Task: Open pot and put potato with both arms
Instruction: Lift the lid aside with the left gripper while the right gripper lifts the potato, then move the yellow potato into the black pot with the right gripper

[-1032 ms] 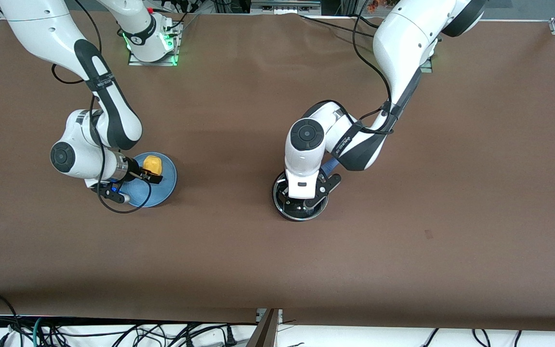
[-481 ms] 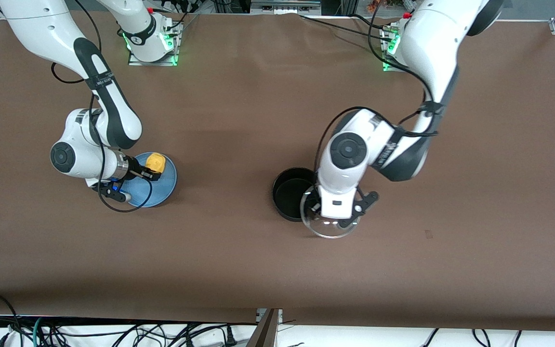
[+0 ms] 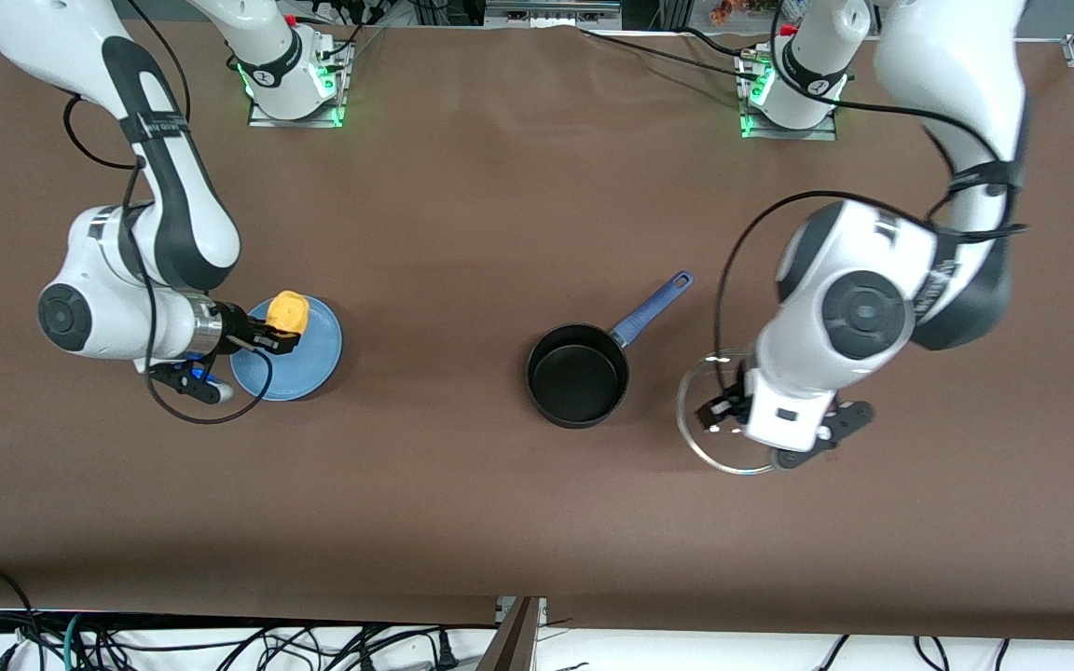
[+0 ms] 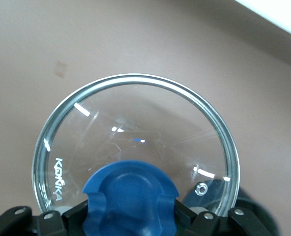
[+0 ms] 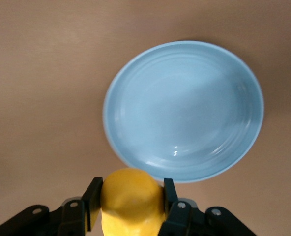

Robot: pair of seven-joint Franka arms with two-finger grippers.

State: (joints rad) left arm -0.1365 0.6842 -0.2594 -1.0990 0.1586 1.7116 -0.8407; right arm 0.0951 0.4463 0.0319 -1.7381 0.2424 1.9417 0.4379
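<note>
- Potato sits clamped between the fingers of the right gripper, lifted clear of the light-blue plate; in the front view that is at mid-left of the frame, and the right wrist view shows the yellow lump pinched on both sides with the bare plate beneath it.
- Left gripper, at lower right of the front frame, is closed on the blue knob of the glass lid, which hangs over bare table beside the pot, toward the left arm's end.
- Pot stands uncovered near the middle of the frame, its blue handle running up toward the robots' bases; the black inside looks empty.
- Plate holds nothing now; it lies flat on the brown table, well apart from the pot.
- Step in hand, as I judge it: the opening is done and the potato is picked, so the carry to the pot is what remains.
- Next move calls for the right arm to travel across the frame toward the centre, bring the potato above the pot's mouth, lower it inside the rim and only then let go.
- Lid needs to be kept off to the side meanwhile, so the two arms do not meet over the pot.
</note>
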